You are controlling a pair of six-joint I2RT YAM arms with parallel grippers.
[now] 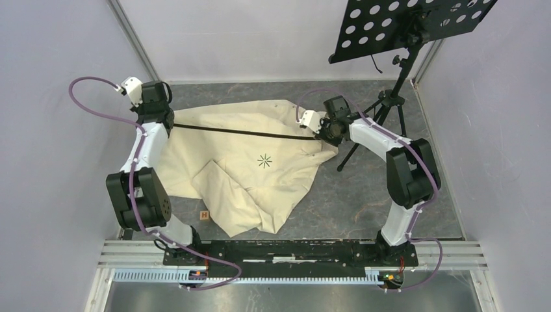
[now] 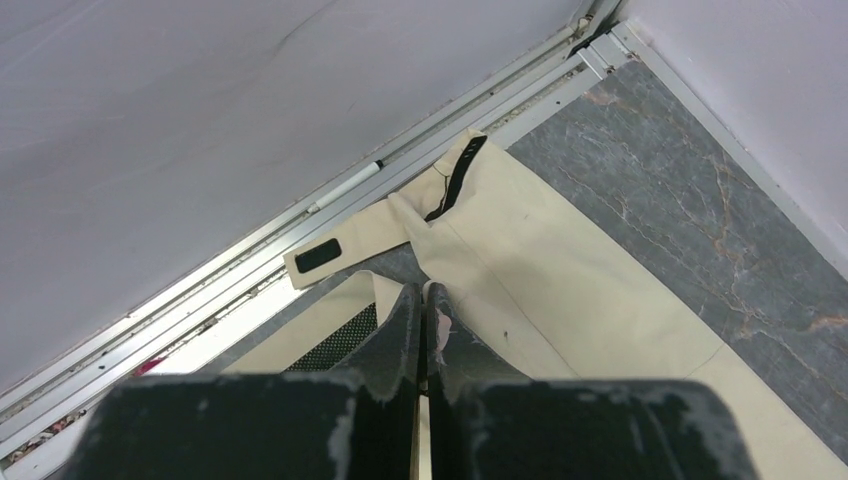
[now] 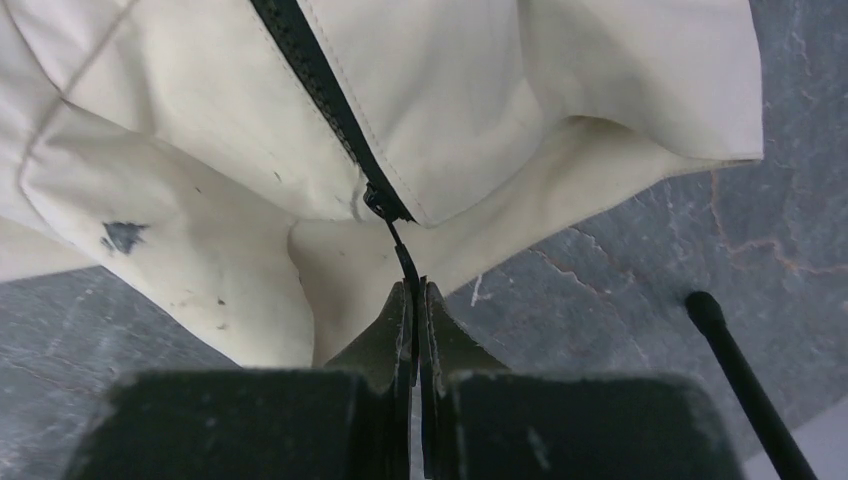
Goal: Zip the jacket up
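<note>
Jacket (image 1: pixel 247 162) beside tripod stand (image 1: pixel 388 101), orange block (image 1: pixel 204 214) nearby

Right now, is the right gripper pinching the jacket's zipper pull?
Yes, the right gripper is shut on the thin dark zipper pull that hangs from the slider on the jacket.

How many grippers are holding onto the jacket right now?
2. The left gripper pinches the jacket fabric at one end of the zipper, beside the wall rail. The right gripper is shut on the zipper pull at the other end.
</note>
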